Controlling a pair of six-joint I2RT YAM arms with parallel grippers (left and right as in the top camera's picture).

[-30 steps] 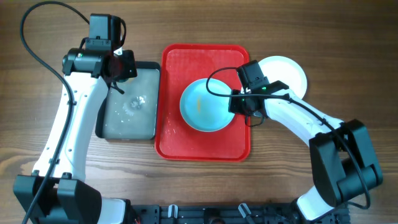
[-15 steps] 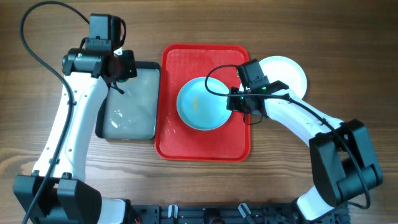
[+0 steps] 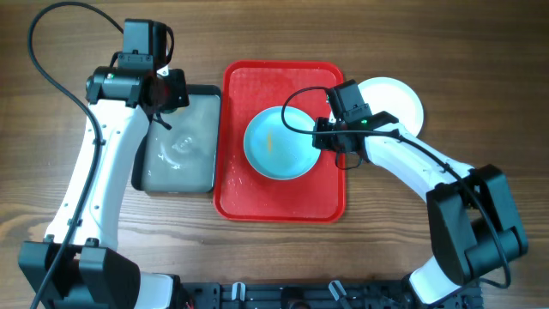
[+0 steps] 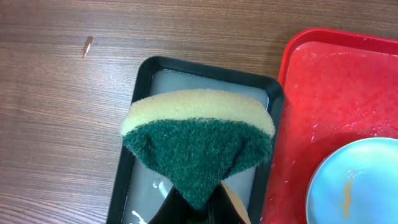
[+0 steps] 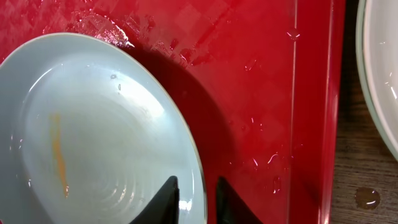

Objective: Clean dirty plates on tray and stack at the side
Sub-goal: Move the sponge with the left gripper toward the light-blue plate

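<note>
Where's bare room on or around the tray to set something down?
Free: the tray strip in front of the blue plate, the strip behind it, and bare table in front of the tray. Crowded: the pan hugs the tray's left edge, and the right gripper and white plate fill its right side.

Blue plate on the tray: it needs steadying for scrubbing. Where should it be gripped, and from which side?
The plate is shallow and wide, so only its thin rim can be pinched; probably take the right edge, coming from the right.
</note>
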